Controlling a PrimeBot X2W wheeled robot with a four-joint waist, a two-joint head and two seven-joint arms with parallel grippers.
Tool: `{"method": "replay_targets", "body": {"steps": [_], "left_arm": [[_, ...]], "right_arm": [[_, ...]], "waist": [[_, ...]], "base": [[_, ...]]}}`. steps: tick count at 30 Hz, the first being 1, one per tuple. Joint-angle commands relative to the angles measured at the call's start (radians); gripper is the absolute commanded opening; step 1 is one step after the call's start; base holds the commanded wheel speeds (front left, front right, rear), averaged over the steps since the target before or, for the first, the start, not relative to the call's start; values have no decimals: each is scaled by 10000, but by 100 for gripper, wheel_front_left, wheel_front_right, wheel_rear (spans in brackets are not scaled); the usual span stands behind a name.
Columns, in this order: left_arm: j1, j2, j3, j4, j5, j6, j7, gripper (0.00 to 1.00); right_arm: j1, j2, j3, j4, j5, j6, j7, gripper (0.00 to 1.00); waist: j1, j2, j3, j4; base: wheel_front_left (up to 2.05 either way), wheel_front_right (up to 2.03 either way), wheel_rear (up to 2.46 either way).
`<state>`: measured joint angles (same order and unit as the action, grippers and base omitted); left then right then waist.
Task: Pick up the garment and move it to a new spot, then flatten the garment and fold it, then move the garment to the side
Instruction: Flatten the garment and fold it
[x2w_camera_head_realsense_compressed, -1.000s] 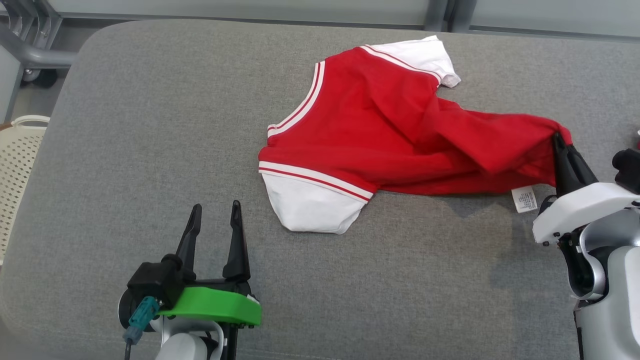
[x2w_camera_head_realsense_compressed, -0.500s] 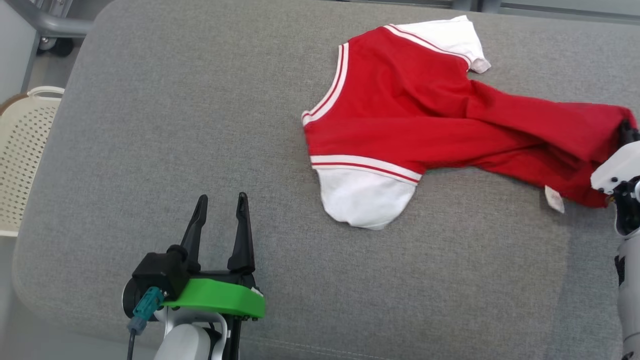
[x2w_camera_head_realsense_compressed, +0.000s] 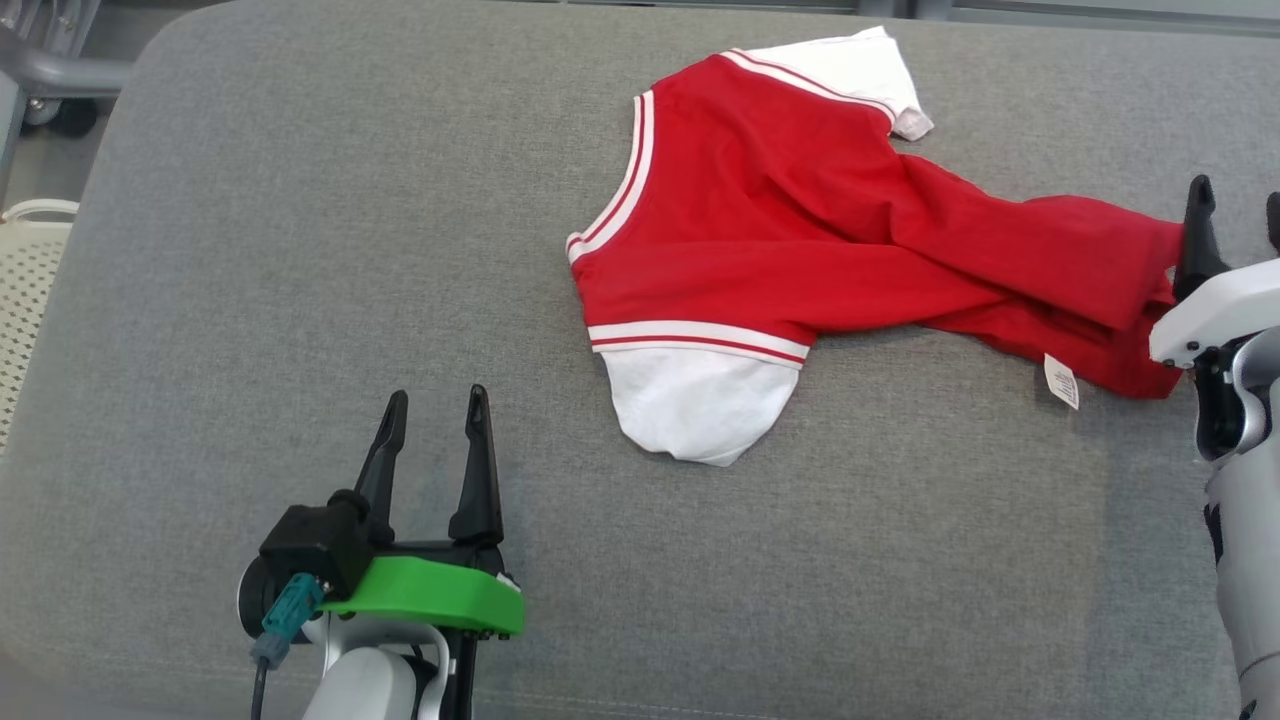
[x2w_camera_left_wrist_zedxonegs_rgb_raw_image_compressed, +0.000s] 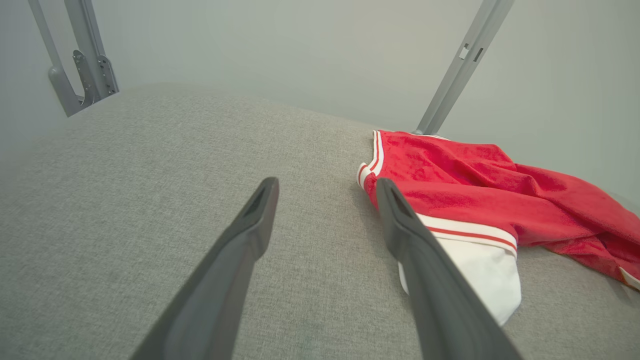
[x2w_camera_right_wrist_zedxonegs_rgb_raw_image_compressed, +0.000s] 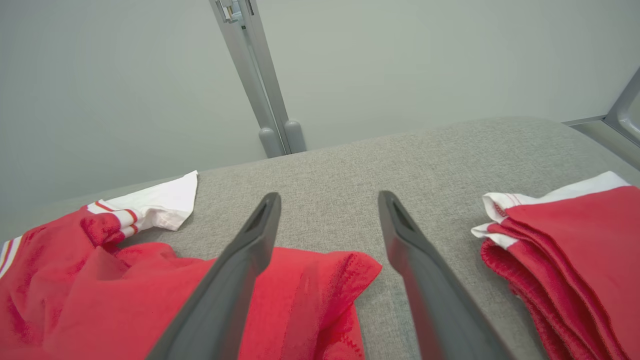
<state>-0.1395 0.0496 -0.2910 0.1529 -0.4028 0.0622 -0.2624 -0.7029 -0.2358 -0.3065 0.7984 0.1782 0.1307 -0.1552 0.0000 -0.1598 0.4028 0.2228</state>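
Our right jaws, clenched on the shirt's hem a second ago, now stand released, so the shirt (x2w_camera_head_realsense_compressed: 780, 250) rests at its new spot on the tabletop (x2w_camera_head_realsense_compressed: 300, 250). Its crumpled hem lies beneath and between them. The left jaws, also released, wait apart from the white sleeve.

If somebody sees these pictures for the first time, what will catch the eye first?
The red garment with white sleeves lies rumpled on the far right of the grey padded surface. Next comes the left gripper on its bright green mount, open at the near left; the right gripper stands open at the garment's right end.
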Motion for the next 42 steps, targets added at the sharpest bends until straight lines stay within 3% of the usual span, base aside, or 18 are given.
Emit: {"method": "replay_targets", "body": {"steps": [1, 8, 15, 20, 29, 40, 41, 42], "left_arm": [[41, 20, 39, 19, 112, -11, -28, 100], [126, 20, 157, 31, 180, -41, -28, 100], [-4, 21, 220, 104, 283, -102, -28, 100], [-93, 21, 195, 176, 300, -157, -28, 100], [-306, 21, 120, 251, 401, -219, -28, 100], [-355, 20, 157, 264, 441, -198, -28, 100], [-350, 20, 161, 266, 450, -201, -28, 100], [-344, 20, 162, 271, 450, -205, -28, 100]], "right_arm": [[468, -41, 373, -262, 312, 0, -179, 100], [2565, -213, 2034, -2105, 1596, -2, -76, 100], [4173, -59, 3018, -3369, 1869, 0, 288, 100], [4536, 45, 3307, -3540, 1611, 0, 392, 100], [3862, 141, 2902, -2516, 805, 0, 103, 100], [2268, 463, 2010, 6, 1910, 0, -204, 100], [2165, 435, 2063, 178, 1996, 0, -239, 94], [2071, 391, 2127, 348, 2073, 0, -282, 51]], "waist": [[0, -1, -111, -371], [0, -1, -201, -1054], [0, -1, -188, -1575], [0, -1, -137, -1674], [0, -1, 141, -1379], [0, -1, 342, -659], [0, -1, 342, -641], [0, -1, 337, -628]], "base": [[0, 0, 0], [0, 0, 0], [0, 0, 0], [0, 0, 0], [0, 0, 0], [0, 0, 0], [0, 0, 0], [0, 0, 0]]}}
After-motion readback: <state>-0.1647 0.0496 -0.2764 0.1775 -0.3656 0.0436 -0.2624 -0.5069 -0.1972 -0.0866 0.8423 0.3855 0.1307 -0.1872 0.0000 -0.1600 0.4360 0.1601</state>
